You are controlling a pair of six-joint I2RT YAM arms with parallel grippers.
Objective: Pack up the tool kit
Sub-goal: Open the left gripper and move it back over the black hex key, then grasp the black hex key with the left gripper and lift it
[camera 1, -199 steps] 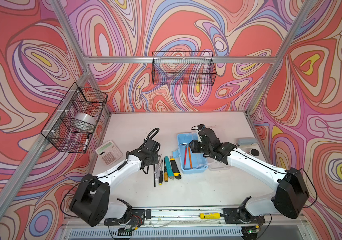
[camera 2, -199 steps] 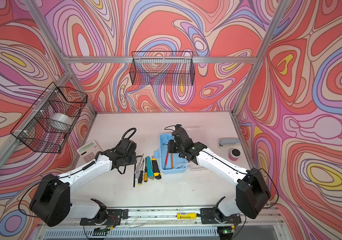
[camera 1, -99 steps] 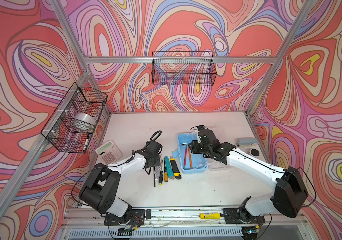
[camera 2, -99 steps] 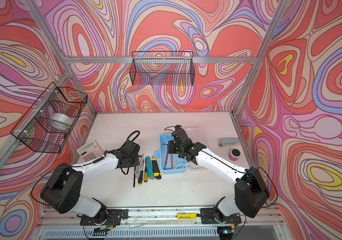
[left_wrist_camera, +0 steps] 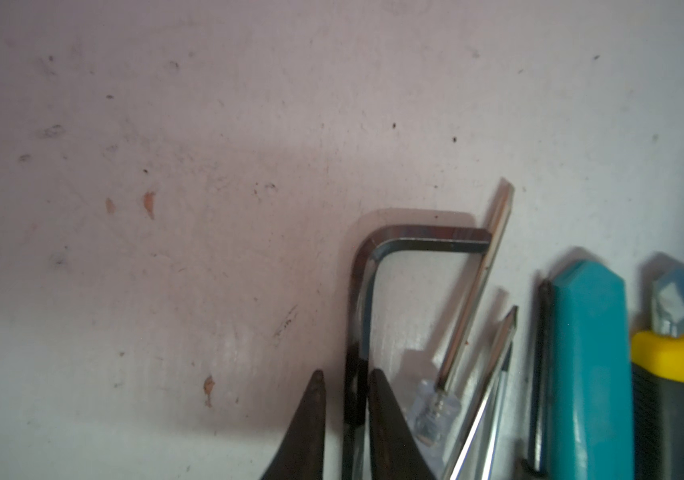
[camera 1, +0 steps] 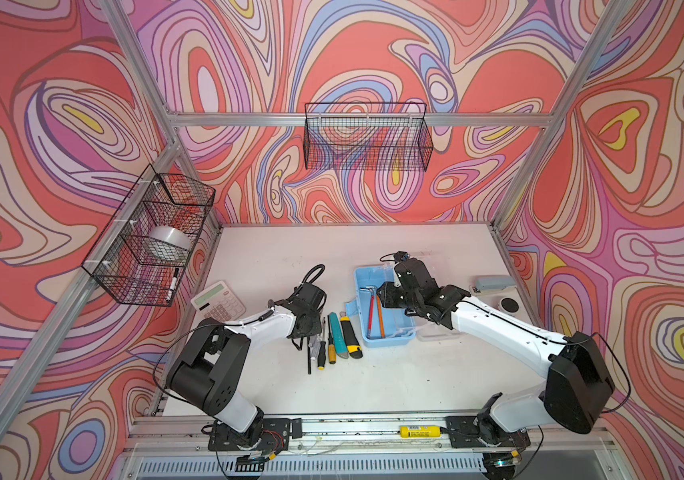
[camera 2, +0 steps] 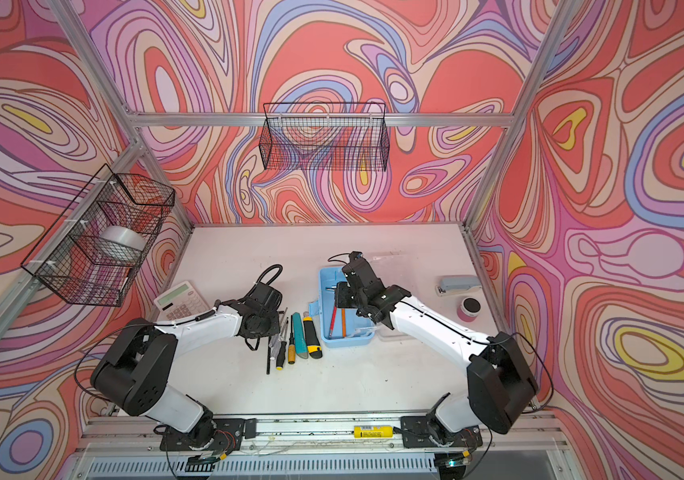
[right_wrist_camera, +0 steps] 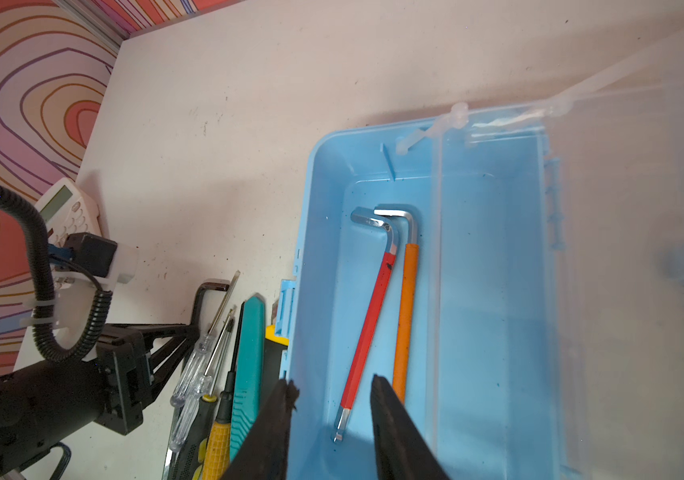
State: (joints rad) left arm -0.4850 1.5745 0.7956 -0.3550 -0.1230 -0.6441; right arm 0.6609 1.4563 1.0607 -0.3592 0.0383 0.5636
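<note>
In both top views we find the light-blue box point(camera 1: 390, 341) open on the bench point(camera 1: 381, 386). It holds a red hex key point(camera 1: 370, 309) and an orange hex key point(camera 1: 380, 316). A teal utility knife point(camera 1: 337, 332), a yellow-black utility knife point(camera 1: 350, 338) and screwdrivers point(camera 1: 332, 352) lie unpacked at its nine o'clock.

Left wrist: the left hand point(left_wrist_camera: 347, 372) stands narrow astride a black hex key point(left_wrist_camera: 423, 242); we cannot tell whether it grips.

Right wrist: the right hand point(right_wrist_camera: 332, 380) is parted and empty over the box.

We judge the packing under half done.

Open light-blue box point(camera 1: 390, 341) with two hex keys point(camera 1: 371, 309), loose tools point(camera 1: 337, 334) alongside.

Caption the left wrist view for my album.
Left gripper jaws straddle a dark hex key on the table beside screwdrivers.
</note>
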